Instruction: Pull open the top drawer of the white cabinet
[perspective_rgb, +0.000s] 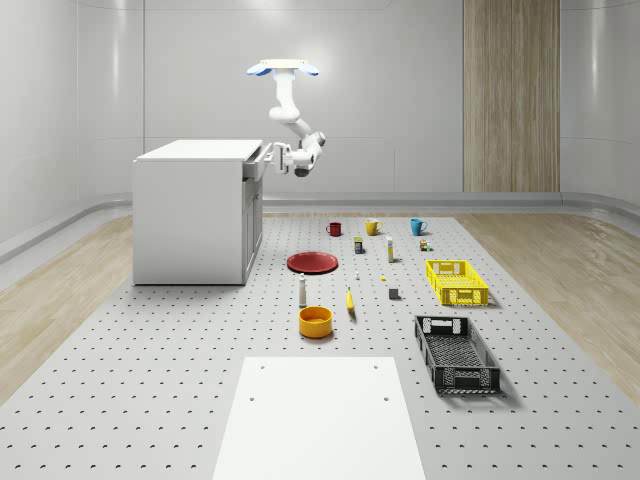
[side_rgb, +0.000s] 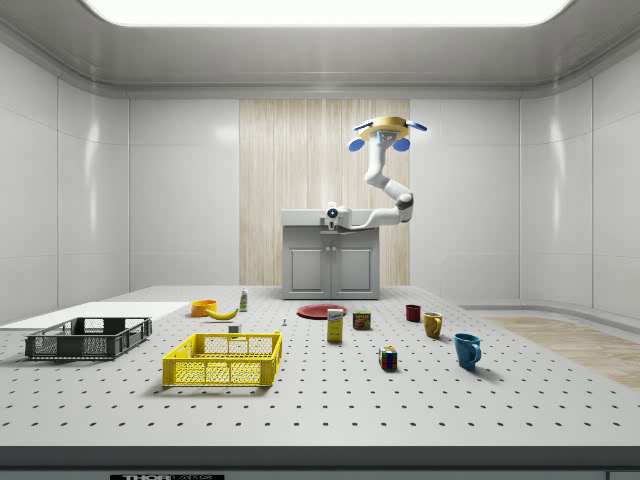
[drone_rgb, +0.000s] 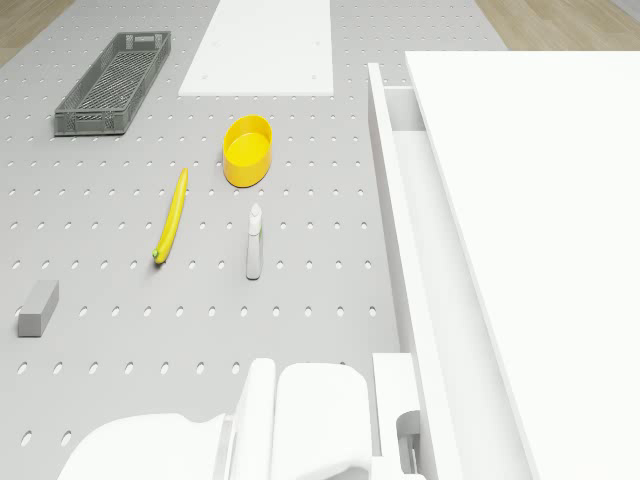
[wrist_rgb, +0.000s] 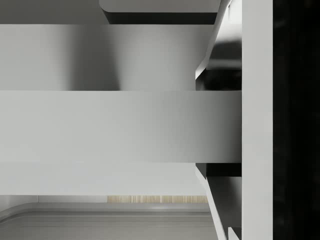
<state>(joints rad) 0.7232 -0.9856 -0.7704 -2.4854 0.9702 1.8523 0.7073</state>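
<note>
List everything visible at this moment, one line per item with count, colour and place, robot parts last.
cabinet: 1, white, on the whole-scene view's left
top drawer: 1, white, pulled partly out of the cabinet
plate: 1, red, on the floor by the cabinet
bowl: 1, orange-yellow, in front of the plate
banana: 1, yellow, beside the bowl
bottle: 1, white, upright between plate and bowl
mugs: 3, red, yellow, blue, in a row
crates: 2, yellow and black, whole-scene view's right
panel: 1, white, flat, near edge
drone: 1, white and blue, hovering beside the cabinet
pincer: 1, white, at the drawer front
</note>
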